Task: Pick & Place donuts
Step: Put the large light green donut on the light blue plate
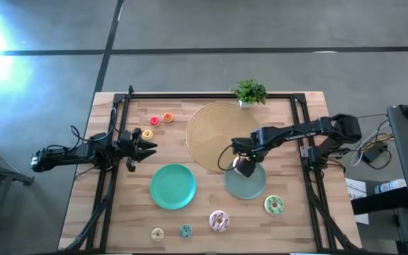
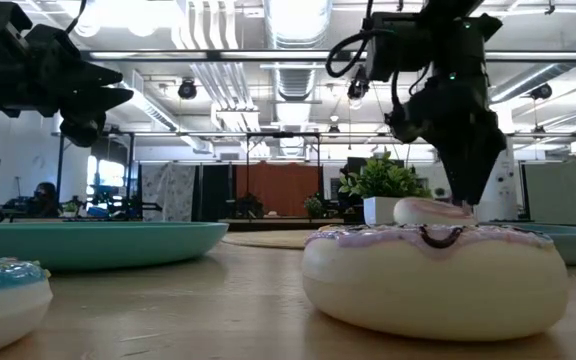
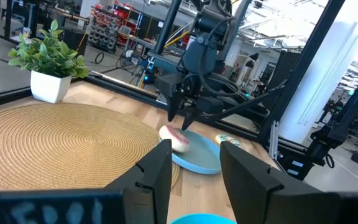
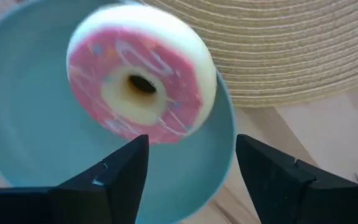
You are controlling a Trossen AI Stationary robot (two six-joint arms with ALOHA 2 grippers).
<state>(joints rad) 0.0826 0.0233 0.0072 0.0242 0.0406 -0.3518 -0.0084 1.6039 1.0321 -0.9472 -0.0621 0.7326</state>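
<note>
A pink-iced donut (image 4: pixel 140 84) lies on the grey-blue plate (image 4: pixel 23 143), near the plate's rim beside the tan disc (image 1: pixel 211 131). It also shows in the left wrist view (image 3: pixel 174 138) and the low view (image 2: pixel 433 210). My right gripper (image 4: pixel 191 165) hangs open just above the donut and touches nothing; it also shows in the high view (image 1: pixel 243 164). My left gripper (image 3: pixel 194 165) is open and empty at the table's left (image 1: pixel 144 147), close to a yellow mini donut (image 1: pixel 147 133).
A teal plate (image 1: pixel 173 186) lies at the middle front. Red (image 1: pixel 154 121) and orange (image 1: pixel 167 117) mini donuts lie at the far left. Green (image 1: pixel 273 205), white-purple (image 1: pixel 219 221), teal (image 1: pixel 185 230) and cream (image 1: pixel 157 233) donuts lie along the near edge. A potted plant (image 1: pixel 250 92) stands at the back.
</note>
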